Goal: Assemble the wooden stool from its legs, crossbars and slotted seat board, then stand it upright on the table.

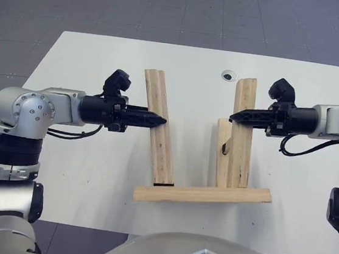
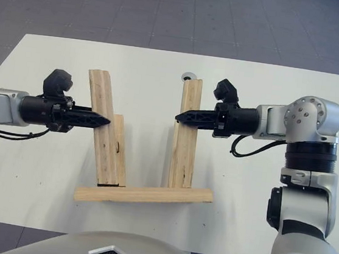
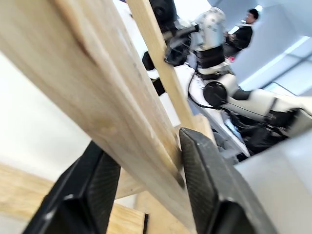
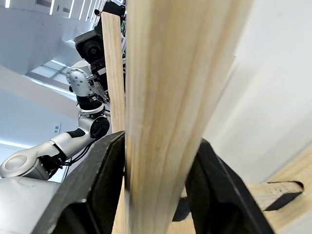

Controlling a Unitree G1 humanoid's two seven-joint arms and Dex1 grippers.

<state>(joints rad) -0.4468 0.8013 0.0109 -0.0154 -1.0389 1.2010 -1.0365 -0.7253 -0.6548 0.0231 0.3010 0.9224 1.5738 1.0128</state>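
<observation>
Pinching the left leg (image 1: 161, 154) partway along with the left claw (image 1: 161, 121), pads (image 3: 97, 190) pressed on opposite faces. Same across the gap: clamping the right leg (image 1: 239, 159) with the right claw (image 1: 235, 117), a finger (image 4: 102, 185) on each side of the wood. Probably gripping mid-length for leverage, to steer each leg's end without twisting it.

Following both legs from the claws back toward the robot, arriving at the board (image 1: 201, 194), laid crosswise near the table (image 1: 103, 64) edge. Likely set there to take both leg ends in its slots. Tilting the left leg's far end back toward the left claw's own arm, holding the right one straight. Judging by that, not yet squared, and not yet at the standing-upright step.

Hard to say whether seated in the slots or merely butted against the board, with the joints hidden from above. Glimpsing a short notched piece (image 1: 223, 139) just behind the right claw's leg, and a second short piece (image 2: 117, 152) behind the left claw's leg. Impossible to call them crossbars or further legs while mostly covered. Cut off in both wrist views: leg ends and slots. Unclear too whether raised off the table or resting on it.
</observation>
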